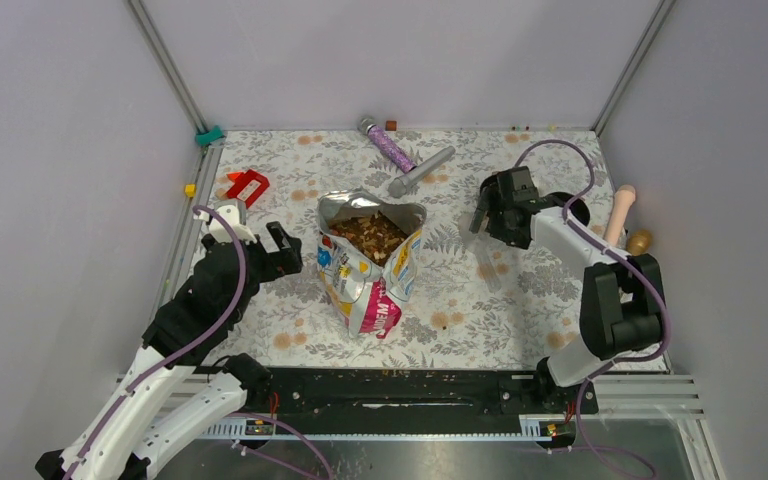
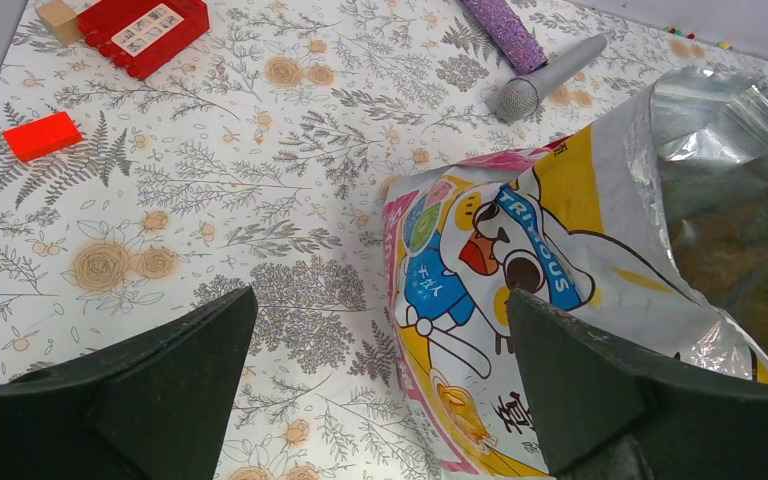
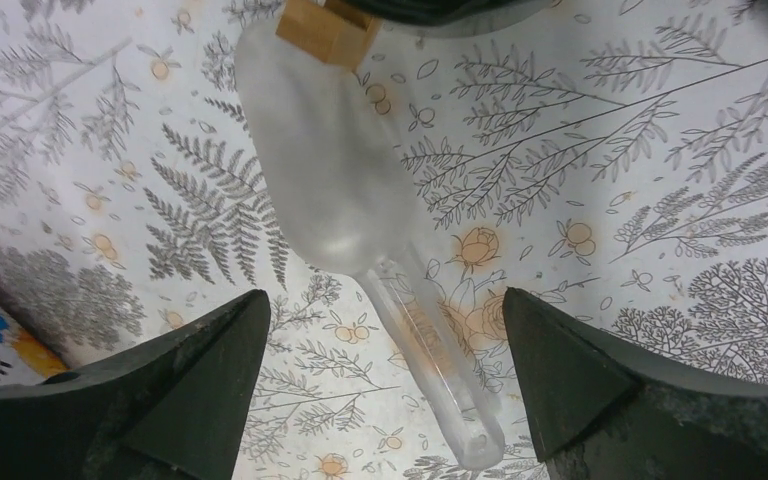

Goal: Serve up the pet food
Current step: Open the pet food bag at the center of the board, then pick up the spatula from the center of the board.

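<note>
Where pale walls and metal corner posts close in a tabletop (image 1: 290, 300) covered by a cloth printed with ferns and tan roses, the overhead view shows a glossy yellow, white and magenta bag (image 1: 365, 285) standing near the middle. Its silver-lined mouth gapes, and the pet food (image 1: 370, 235), small brown and tan kibble, lies inside. The left pincer (image 1: 285, 252) sits just left of the bag, and the right pincer (image 1: 482, 220) is over to the bag's right, above a clear scoop (image 1: 488, 262). In the left wrist view, the left pincer (image 2: 380, 300) is spread wide with nothing in it, its fingers framing the bag (image 2: 560, 230) and its cartoon animal face. The kibble (image 2: 730, 240) shows dimly inside the foil. In the right wrist view, the right pincer (image 3: 385, 300) is also spread wide and grips nothing. The frosted scoop (image 3: 330, 180) lies on the cloth below, its handle between the fingers but apart from both.
</note>
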